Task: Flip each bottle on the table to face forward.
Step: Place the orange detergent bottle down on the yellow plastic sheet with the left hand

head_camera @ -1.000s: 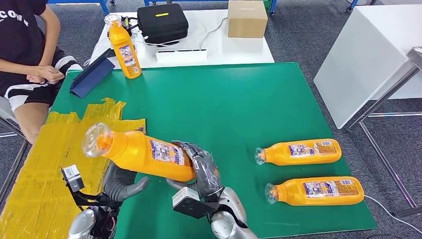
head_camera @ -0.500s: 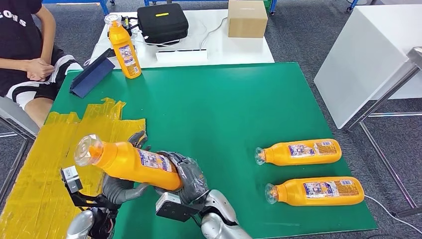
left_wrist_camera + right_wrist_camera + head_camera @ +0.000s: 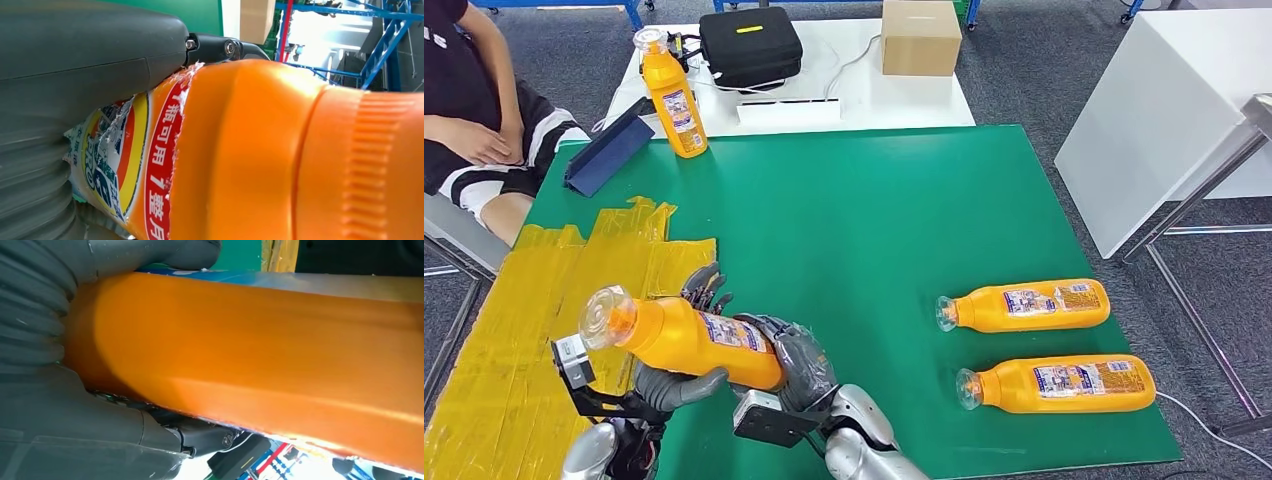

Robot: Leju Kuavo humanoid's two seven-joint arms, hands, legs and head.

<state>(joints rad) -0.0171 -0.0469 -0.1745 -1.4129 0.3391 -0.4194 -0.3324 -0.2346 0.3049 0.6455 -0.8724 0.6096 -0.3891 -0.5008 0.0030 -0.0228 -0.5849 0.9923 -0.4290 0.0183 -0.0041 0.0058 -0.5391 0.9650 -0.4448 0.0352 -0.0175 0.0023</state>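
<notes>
Green matting (image 3: pixel 874 210) covers the table, with yellow tape (image 3: pixel 514 330) patched over its corner beside the left hand (image 3: pixel 669 385); a white table (image 3: pixel 824 95) beyond carries a black case (image 3: pixel 749 42) and a cardboard box (image 3: pixel 920 36); a person (image 3: pixel 474 110) sits past the tape. Well off to the right hand's (image 3: pixel 796 362) outer side lie two orange bottles (image 3: pixel 1024 305), caps toward the hands; a fourth bottle (image 3: pixel 672 95) stands upright far ahead, beside a blue folder (image 3: pixel 609 150). Only the right hand clasps the held bottle (image 3: pixel 686 335) above the mat; right hand wraps its base, left hand is open beneath the middle with fingers (image 3: pixel 704 285) behind; its clear cap (image 3: pixel 606 310) tilts up past the left hand.
</notes>
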